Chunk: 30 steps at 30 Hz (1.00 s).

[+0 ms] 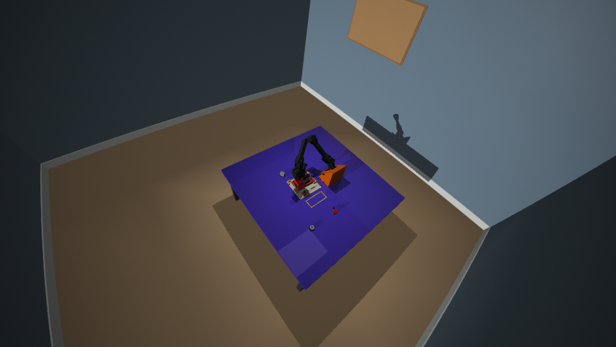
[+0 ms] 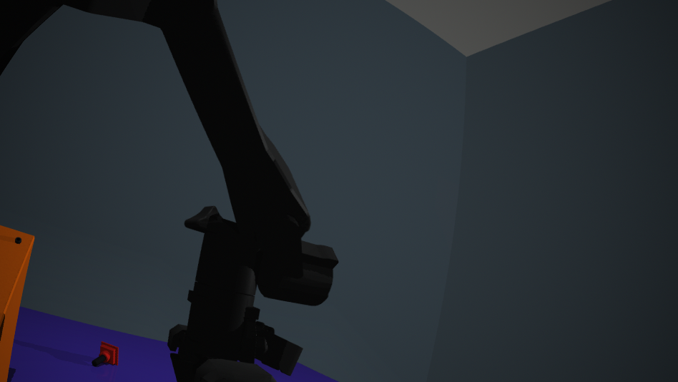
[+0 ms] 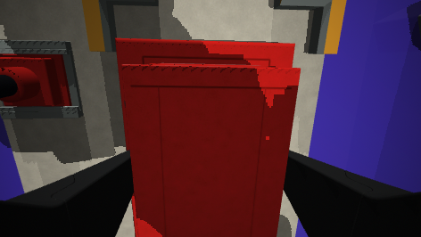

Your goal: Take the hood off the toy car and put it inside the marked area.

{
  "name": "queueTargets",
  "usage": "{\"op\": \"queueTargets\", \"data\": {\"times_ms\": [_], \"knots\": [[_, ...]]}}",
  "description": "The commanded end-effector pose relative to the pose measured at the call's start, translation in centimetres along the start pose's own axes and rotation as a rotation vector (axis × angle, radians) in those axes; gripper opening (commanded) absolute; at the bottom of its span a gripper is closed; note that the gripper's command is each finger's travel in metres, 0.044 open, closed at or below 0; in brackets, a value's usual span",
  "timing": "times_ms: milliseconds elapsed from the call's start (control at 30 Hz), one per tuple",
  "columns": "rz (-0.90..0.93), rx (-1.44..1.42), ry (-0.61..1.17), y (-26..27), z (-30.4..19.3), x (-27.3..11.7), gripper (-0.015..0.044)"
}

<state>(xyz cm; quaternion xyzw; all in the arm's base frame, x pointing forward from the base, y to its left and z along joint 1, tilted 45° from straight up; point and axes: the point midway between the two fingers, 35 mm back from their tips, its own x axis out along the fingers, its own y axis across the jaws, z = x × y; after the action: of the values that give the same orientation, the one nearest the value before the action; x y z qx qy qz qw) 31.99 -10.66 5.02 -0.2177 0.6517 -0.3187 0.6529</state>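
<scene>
The red hood (image 3: pixel 210 134) fills the middle of the wrist view. My gripper (image 3: pixel 209 157) is shut on its two long sides. The hood stands above a second red panel of the toy car (image 3: pixel 281 50), whose far edge shows beyond it; the gap is hard to judge. In the top view my gripper (image 1: pixel 301 179) is over the pale grey car base (image 1: pixel 313 188), and the arm hides part of the red. The marked area, a yellow outline (image 1: pixel 318 202), lies beside the base. The exterior view shows the arm, with the fingertips out of frame.
An orange wedge-shaped block (image 1: pixel 336 175) (image 2: pixel 13 270) stands beside the car. A red piece with a black knob (image 1: pixel 334 211) (image 2: pixel 109 354), a grey wheel (image 1: pixel 311 227) and a small grey block (image 1: pixel 282 173) are on the blue table (image 1: pixel 267 172). Another red knobbed piece (image 3: pixel 33 82) sits in the base.
</scene>
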Motion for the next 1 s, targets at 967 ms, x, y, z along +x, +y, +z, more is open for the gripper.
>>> {"op": "queueTargets", "data": {"times_ms": [967], "knots": [[0.038,-0.019,-0.011,9.9,0.0,-5.2,0.0000]]}}
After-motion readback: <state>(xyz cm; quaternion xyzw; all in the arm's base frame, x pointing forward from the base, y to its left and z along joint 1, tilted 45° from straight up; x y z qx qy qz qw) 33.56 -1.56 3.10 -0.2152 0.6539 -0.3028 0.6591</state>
